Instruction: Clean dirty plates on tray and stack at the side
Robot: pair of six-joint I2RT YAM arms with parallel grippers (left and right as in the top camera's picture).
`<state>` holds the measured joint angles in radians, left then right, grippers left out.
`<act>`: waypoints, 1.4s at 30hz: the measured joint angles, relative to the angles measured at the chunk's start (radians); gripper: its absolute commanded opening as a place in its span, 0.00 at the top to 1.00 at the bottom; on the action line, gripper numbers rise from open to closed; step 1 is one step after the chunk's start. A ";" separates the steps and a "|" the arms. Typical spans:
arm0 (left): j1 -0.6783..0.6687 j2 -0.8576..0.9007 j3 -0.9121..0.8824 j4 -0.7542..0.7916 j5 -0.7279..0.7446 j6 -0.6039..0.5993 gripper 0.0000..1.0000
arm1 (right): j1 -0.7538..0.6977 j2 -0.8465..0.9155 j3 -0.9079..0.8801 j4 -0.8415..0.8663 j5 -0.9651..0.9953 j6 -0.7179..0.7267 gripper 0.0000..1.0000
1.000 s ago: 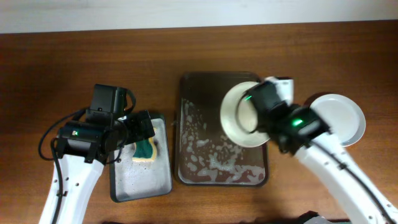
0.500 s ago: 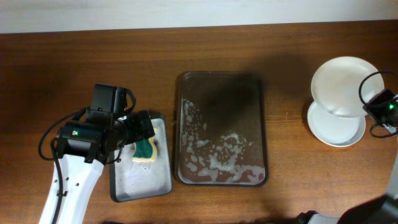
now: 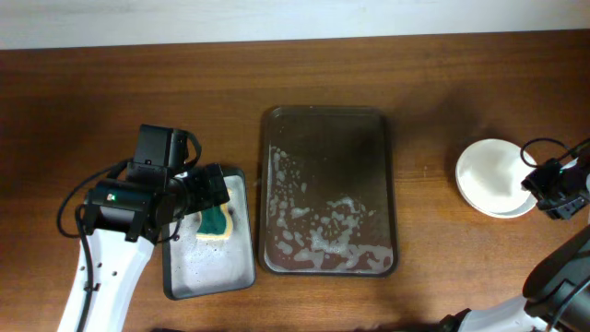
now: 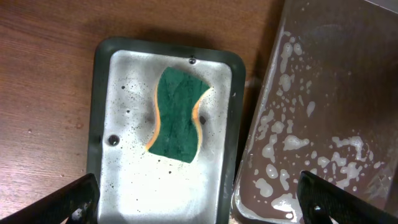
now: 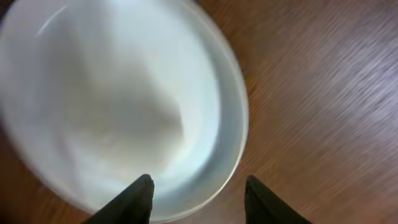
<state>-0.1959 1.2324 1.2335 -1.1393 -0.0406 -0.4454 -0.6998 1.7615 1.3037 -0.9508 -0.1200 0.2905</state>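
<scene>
The dark brown tray [image 3: 323,138] lies mid-table, wet with white foam along its near half, and no plate rests on it. The white plates [image 3: 494,175] sit stacked on the table at the far right. My right gripper [image 3: 546,187] is at the stack's right edge. In the right wrist view its gripper [image 5: 199,200] stands open, the fingers either side of the top plate's [image 5: 118,106] rim. My left gripper [image 4: 199,205] is wide open above the grey metal tray [image 4: 106,93], holding nothing.
A green-and-yellow sponge [image 3: 216,222] lies in the small grey metal tray [image 3: 210,277], just left of the brown tray [image 4: 348,74]. The left arm [image 3: 129,207] hangs over that small tray. Bare wooden table surrounds everything.
The right arm carried a plate from above the brown tray to the far right, set it on the stack, and its jaws opened. The left arm stayed still.
</scene>
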 measured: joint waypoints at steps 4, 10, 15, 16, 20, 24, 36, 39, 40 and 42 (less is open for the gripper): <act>0.000 0.000 0.000 0.000 0.000 0.000 0.00 | 0.023 -0.138 0.030 -0.074 -0.150 -0.008 0.51; 0.000 0.000 0.000 0.000 0.000 0.000 0.01 | 0.433 -0.568 0.069 -0.248 -0.293 -0.153 0.51; 0.000 0.000 0.000 0.000 0.024 0.000 0.01 | 0.716 -0.554 0.063 -0.301 -0.290 -0.175 0.54; 0.000 0.000 0.000 -0.005 0.049 0.000 0.00 | 0.762 -0.539 0.053 -0.302 -0.285 -0.178 0.54; -0.002 0.001 0.000 0.001 0.116 0.001 0.27 | 0.853 -0.476 0.030 -0.315 -0.274 -0.184 0.56; -0.047 0.061 -0.023 0.044 0.041 -0.051 0.46 | 0.870 -0.448 0.027 -0.311 -0.270 -0.186 0.57; -0.195 0.553 -0.100 0.385 0.003 -0.047 1.00 | 0.871 -0.447 0.026 -0.310 -0.266 -0.186 0.59; -0.196 0.595 -0.100 0.391 -0.012 -0.043 1.00 | 0.871 -0.447 0.026 -0.310 -0.266 -0.186 0.59; -0.196 0.595 -0.100 0.395 -0.018 -0.043 1.00 | 0.871 -0.447 0.026 -0.310 -0.266 -0.186 0.59; -0.196 0.597 -0.100 0.401 -0.024 -0.041 1.00 | 0.871 -0.447 0.026 -0.309 -0.266 -0.186 0.59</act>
<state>-0.3920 1.8290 1.1332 -0.7383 -0.0650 -0.4862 0.1711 1.3140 1.3300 -1.2602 -0.3859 0.1047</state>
